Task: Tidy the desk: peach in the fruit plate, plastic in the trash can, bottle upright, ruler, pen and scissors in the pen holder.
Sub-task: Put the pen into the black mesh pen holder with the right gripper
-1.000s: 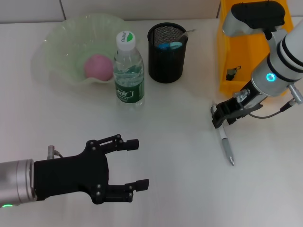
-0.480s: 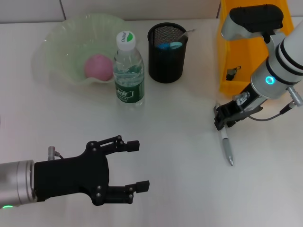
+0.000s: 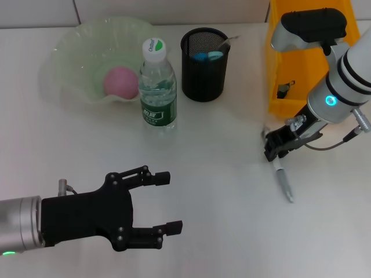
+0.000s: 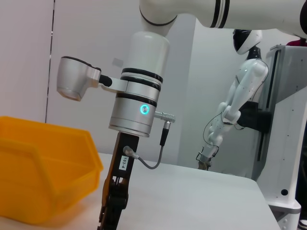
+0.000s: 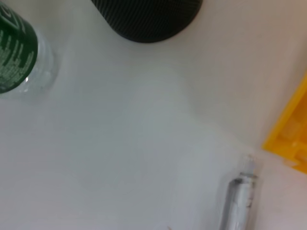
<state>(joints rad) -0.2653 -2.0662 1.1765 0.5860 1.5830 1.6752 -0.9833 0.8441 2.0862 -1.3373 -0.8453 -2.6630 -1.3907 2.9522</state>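
R gripper (image 3: pixel 273 152) was down at the desk (image 3: pixel 220 174), right at the upper end of the pen (image 3: pixel 283 182); I couldn't tell from any view whether its fingers were apart or closed, or whether they actually touched the pen. R arm came in from the right edge, forearm w/ a lit teal ring angled down toward the desk, wrist cam housing up over the trash can (image 3: pixel 278 52). Pen lay flat on the desk, slanted, tip pointing toward me and slightly right, just beside the trash can's near corner; R wrist view showed its silver barrel (image 5: pixel 238 201) close to the yellow bin edge (image 5: pixel 288 139).

L gripper (image 3: pixel 165 202) hovered low over the near-left desk, arm in from the left edge, fingers spread wide, holding nothing.

Further out: bottle (image 3: pixel 157 87) stood upright, white cap on, green label w/ white print too small for me to read. Peach (image 3: pixel 121 81) sat in the fruit plate (image 3: pixel 69 52), just left of the bottle. Pen holder (image 3: pixel 204 58) stood right of the bottle, w/ blue scissors (image 3: pixel 207 56) loops and the ruler (image 3: pixel 227 41) poking out. Small dark item lay inside the trash can; couldn't ID it.
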